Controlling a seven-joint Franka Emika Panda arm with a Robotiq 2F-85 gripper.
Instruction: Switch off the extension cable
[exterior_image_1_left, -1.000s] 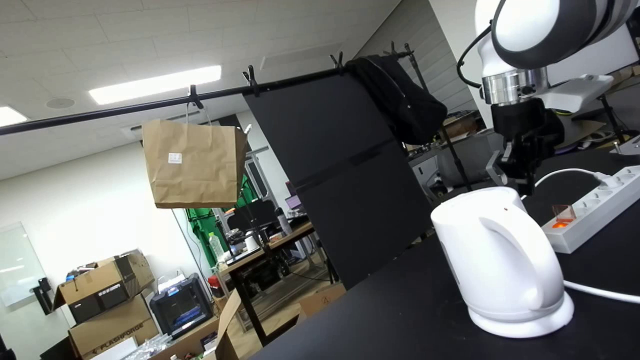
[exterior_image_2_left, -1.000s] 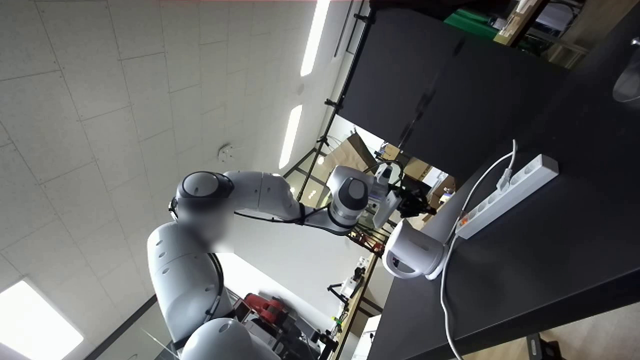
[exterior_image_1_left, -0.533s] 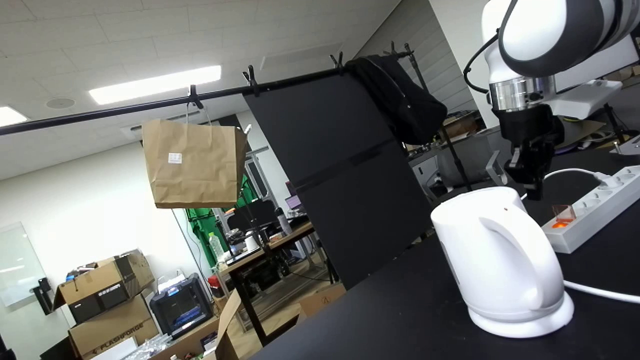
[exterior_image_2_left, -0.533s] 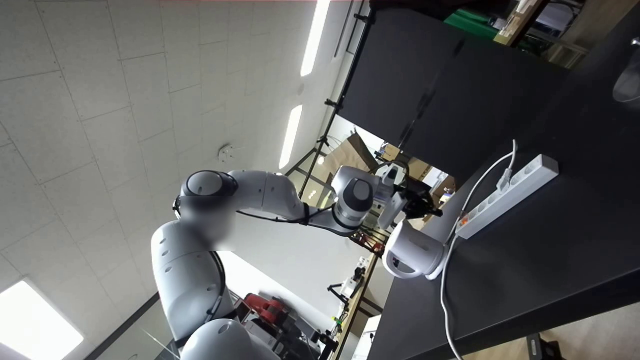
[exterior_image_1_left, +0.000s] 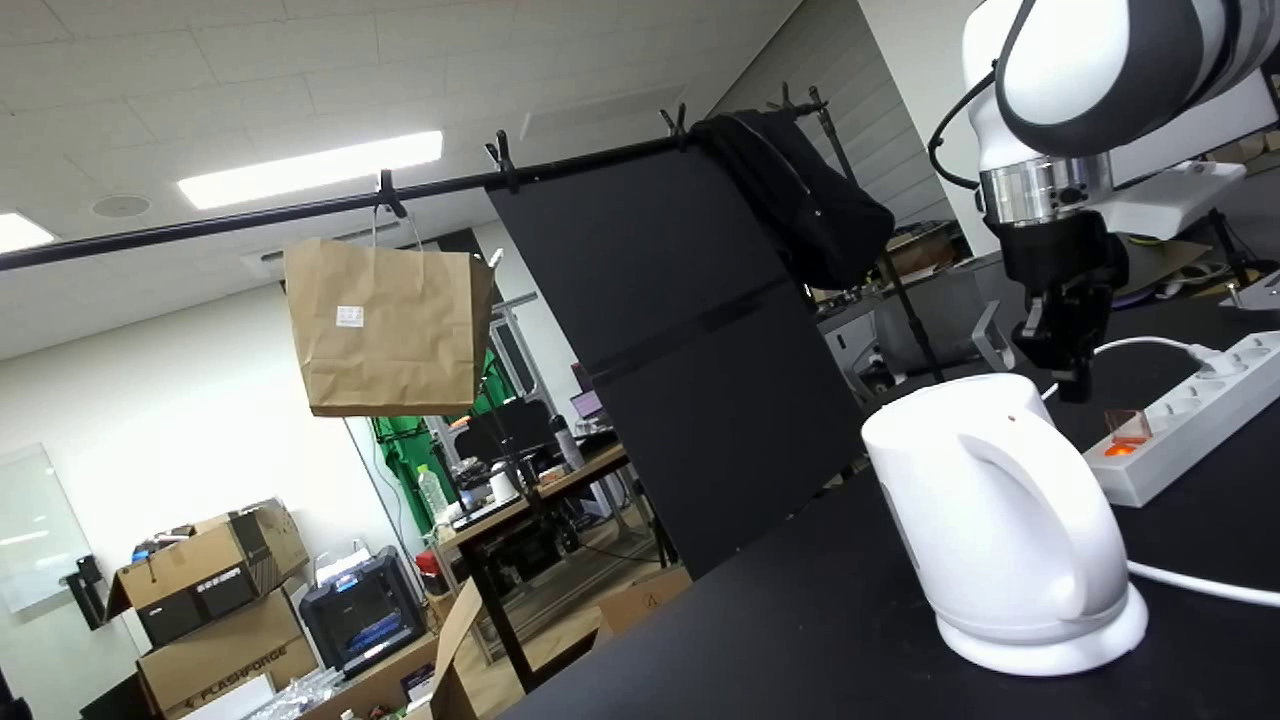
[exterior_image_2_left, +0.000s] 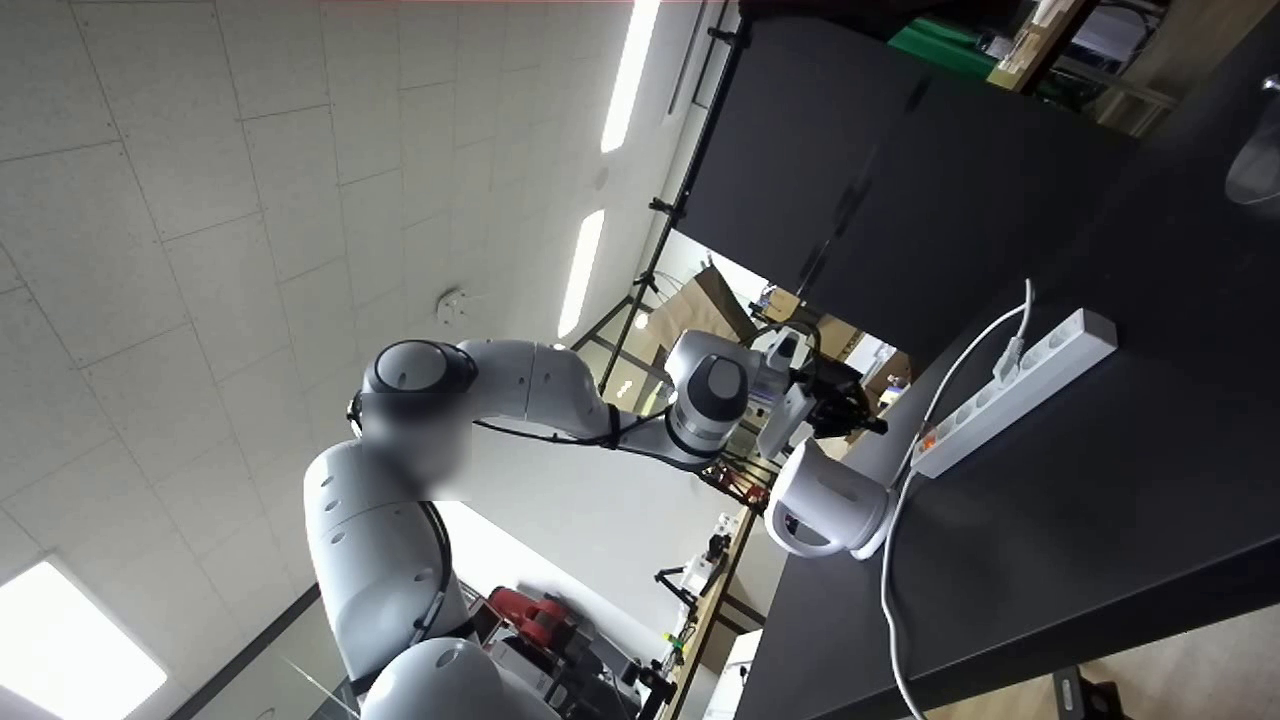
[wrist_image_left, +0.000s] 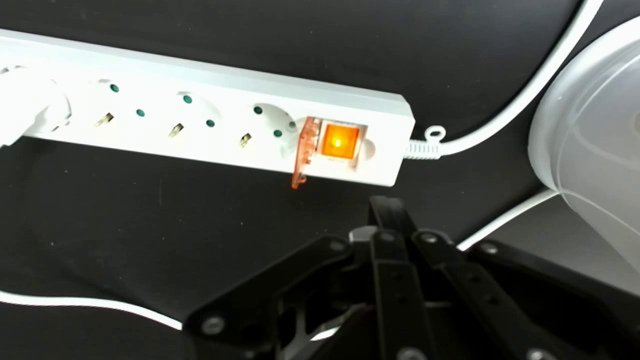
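See the extension cable (wrist_image_left: 215, 112) lying on the counter (wrist_image_left: 150, 225), with a plug (wrist_image_left: 17, 102) in one socket (wrist_image_left: 57, 110) and an orange switch (wrist_image_left: 340, 141) glowing. Find the tool (wrist_image_left: 389, 207) pressed together, apart from the switch, and the kettle (exterior_image_1_left: 970, 540) nearby with contents hidden.

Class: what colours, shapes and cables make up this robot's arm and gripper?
The arm is mostly white, with rounded segments and dark grey bands. A black cable loops beside it, near a silver ring. The gripper is black, with slim linkages and round screw heads.
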